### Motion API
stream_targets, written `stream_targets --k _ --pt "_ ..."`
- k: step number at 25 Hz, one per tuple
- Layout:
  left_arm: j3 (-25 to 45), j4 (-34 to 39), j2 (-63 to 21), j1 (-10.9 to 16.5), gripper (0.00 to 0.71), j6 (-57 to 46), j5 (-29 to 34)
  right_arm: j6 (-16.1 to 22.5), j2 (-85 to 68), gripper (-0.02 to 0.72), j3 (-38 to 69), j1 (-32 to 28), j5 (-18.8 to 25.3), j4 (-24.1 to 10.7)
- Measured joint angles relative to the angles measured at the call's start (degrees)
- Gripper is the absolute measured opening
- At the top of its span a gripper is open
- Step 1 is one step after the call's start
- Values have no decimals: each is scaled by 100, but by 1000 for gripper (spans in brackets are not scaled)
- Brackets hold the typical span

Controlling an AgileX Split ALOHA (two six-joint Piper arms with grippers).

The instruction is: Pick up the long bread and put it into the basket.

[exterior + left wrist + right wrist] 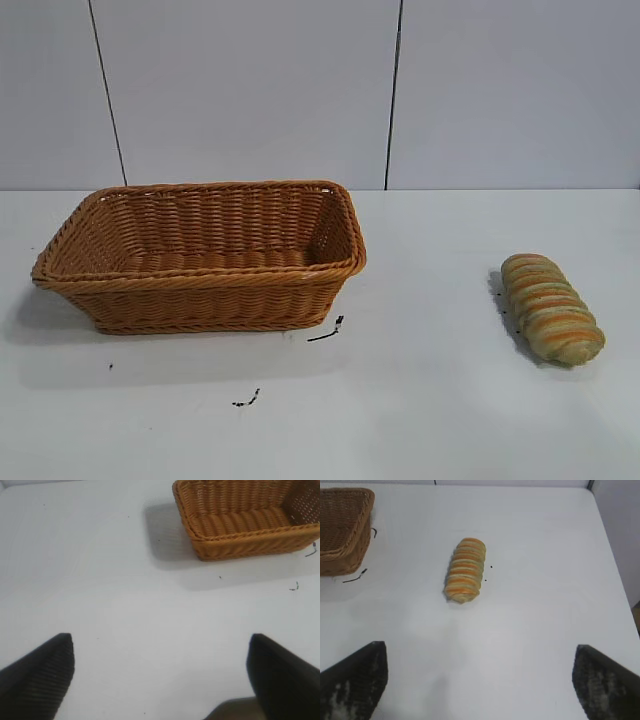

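The long bread (551, 308), tan with orange-brown ridged stripes, lies on the white table at the right; it also shows in the right wrist view (465, 570). The orange-brown wicker basket (205, 290) stands at the left, empty; it also shows in the left wrist view (250, 542) and partly in the right wrist view (340, 555). My right gripper (480, 652) is open and empty, well short of the bread. My left gripper (160, 642) is open and empty over bare table, away from the basket. Neither arm shows in the exterior view.
Small black marks lie on the table near the basket's front right corner (327, 332) and in front of it (247, 399). The table's edge runs at the far right of the right wrist view (612, 555). A panelled wall stands behind the table.
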Motion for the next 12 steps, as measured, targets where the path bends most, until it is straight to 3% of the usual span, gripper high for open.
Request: stream_targets --k 12 --pt "0 0 0 0 696 0 0 -28 3834 693 -1735 0 -212 -74"
